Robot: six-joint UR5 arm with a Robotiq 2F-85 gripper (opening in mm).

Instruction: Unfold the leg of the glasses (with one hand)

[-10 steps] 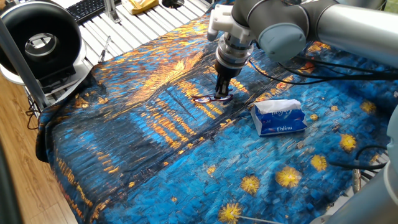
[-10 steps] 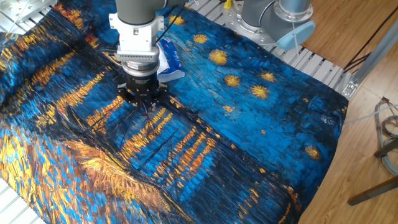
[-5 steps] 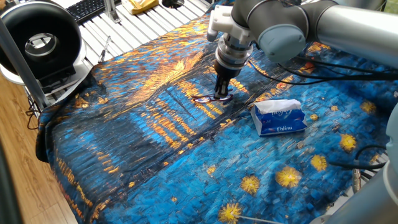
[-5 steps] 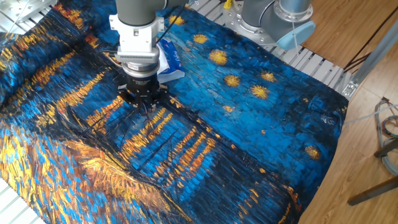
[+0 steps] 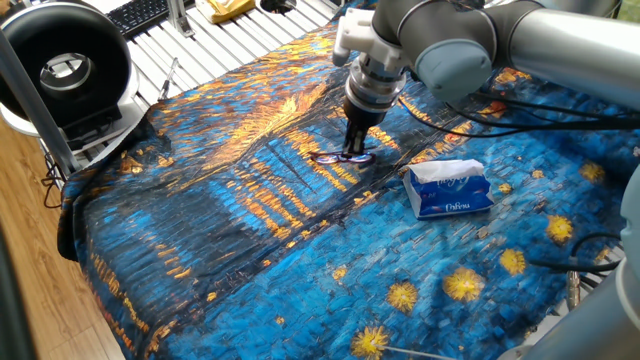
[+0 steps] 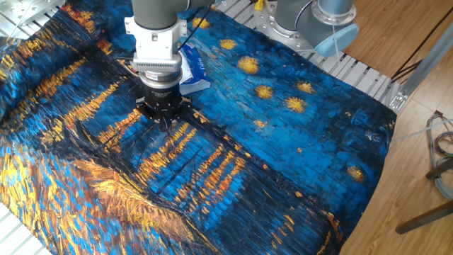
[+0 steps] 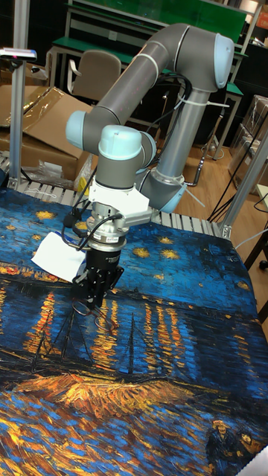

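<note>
The glasses [image 5: 331, 157] are small, with a dark reddish frame, and sit at the middle of the blue and orange painted cloth [image 5: 230, 260]. My gripper [image 5: 356, 152] points straight down onto their middle, its black fingers drawn close together on the frame. In the other fixed view the gripper [image 6: 165, 123] hides most of the glasses. In the tall fixed view the gripper [image 7: 87, 297] has thin frame wire showing just below its tips. I cannot tell whether a leg is folded.
A blue-white tissue pack [image 5: 450, 190] lies to the right of the gripper. A black round fan [image 5: 65, 65] and a keyboard [image 5: 140, 12] stand past the cloth's far left edge. Black cables [image 5: 560, 112] cross the cloth's right side. A second arm's base [image 6: 318, 21] stands at the table edge.
The gripper and the glasses have shifted sideways very slightly, and the fingers have closed a little. Otherwise the scene looks the same.
</note>
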